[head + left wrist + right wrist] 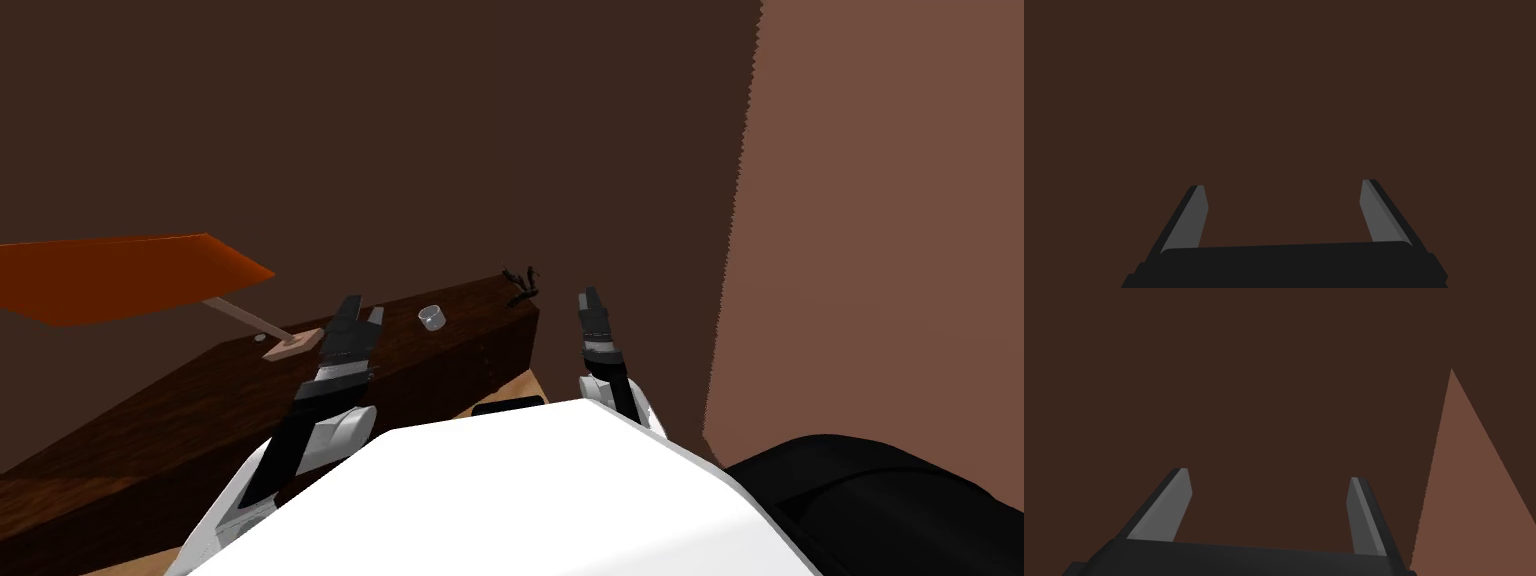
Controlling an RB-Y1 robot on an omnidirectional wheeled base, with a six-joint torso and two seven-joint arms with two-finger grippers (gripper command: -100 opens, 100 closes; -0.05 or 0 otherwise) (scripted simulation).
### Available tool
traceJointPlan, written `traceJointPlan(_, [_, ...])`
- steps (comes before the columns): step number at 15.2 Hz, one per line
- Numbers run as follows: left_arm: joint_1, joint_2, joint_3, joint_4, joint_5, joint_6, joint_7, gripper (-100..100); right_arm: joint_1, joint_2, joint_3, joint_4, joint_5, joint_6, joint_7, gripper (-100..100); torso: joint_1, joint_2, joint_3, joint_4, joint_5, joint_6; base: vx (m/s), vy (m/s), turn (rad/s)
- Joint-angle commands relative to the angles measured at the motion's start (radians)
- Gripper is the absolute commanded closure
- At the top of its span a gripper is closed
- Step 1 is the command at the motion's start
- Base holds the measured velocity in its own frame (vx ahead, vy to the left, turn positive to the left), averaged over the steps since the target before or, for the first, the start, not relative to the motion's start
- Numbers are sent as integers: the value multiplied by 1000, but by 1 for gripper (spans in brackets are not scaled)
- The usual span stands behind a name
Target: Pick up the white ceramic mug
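Observation:
A small pale grey mug (pixel 433 317) stands upright on a dark wooden table (pixel 200 410) against the brown wall. My left gripper (pixel 362 309) hovers over the table, a short way to the left of the mug, and its wrist view shows the left gripper (pixel 1283 187) open with nothing between its fingers. Off the table's right end is my right gripper (pixel 589 297), to the right of the mug. In its own view the right gripper (pixel 1269 477) is open and holds nothing.
A lamp with an orange shade (pixel 120 272) and a pale square base (pixel 293 345) stands on the table left of my left gripper. A small black twiggy object (pixel 522 285) sits at the table's right end. A lighter brown wall (pixel 880 230) rises on the right.

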Motion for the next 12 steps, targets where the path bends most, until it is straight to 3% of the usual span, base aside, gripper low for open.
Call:
traceJointPlan(1, [29,50,39,24,50,50,0,-100,0,0,0,0,0,0,0,0,0,0,0,0,0,0,-57,16,-246])
traceJointPlan(3, [29,63,39,24,51,52,0,-100,0,0,0,0,0,0,0,0,0,0,0,0,0,0,-44,15,-113])
traceJointPlan(4, [45,103,73,46,93,97,2,-100,0,0,0,0,0,0,0,0,0,-1,-1,0,0,0,-28,5,-154])
traceJointPlan(5, [45,110,73,46,93,97,2,-100,0,0,0,0,0,0,0,0,0,-2,-1,0,0,0,-29,7,-186])
traceJointPlan(6, [61,142,108,69,130,138,4,-100,0,0,0,0,0,0,0,0,-1,-2,-1,-1,0,0,-42,9,-269])
traceJointPlan(8, [61,156,108,69,137,144,4,-100,0,0,0,0,0,0,0,0,0,-2,-1,0,0,0,-39,13,-140])
traceJointPlan(9, [79,193,143,94,176,182,7,-100,0,0,0,0,0,0,0,0,0,-2,-1,0,0,0,-27,7,-182])
traceJointPlan(10, [79,203,143,94,184,194,7,-100,0,0,0,0,0,0,0,0,0,-3,-1,-1,0,0,-28,7,-207])
traceJointPlan(11, [96,230,179,119,213,224,11,-100,0,0,0,0,0,0,0,0,0,-3,-2,-1,0,0,-29,3,-262])
traceJointPlan(12, [96,250,179,119,233,246,11,-100,0,0,0,0,0,0,0,0,-1,-3,-2,-1,0,0,-28,4,-242])
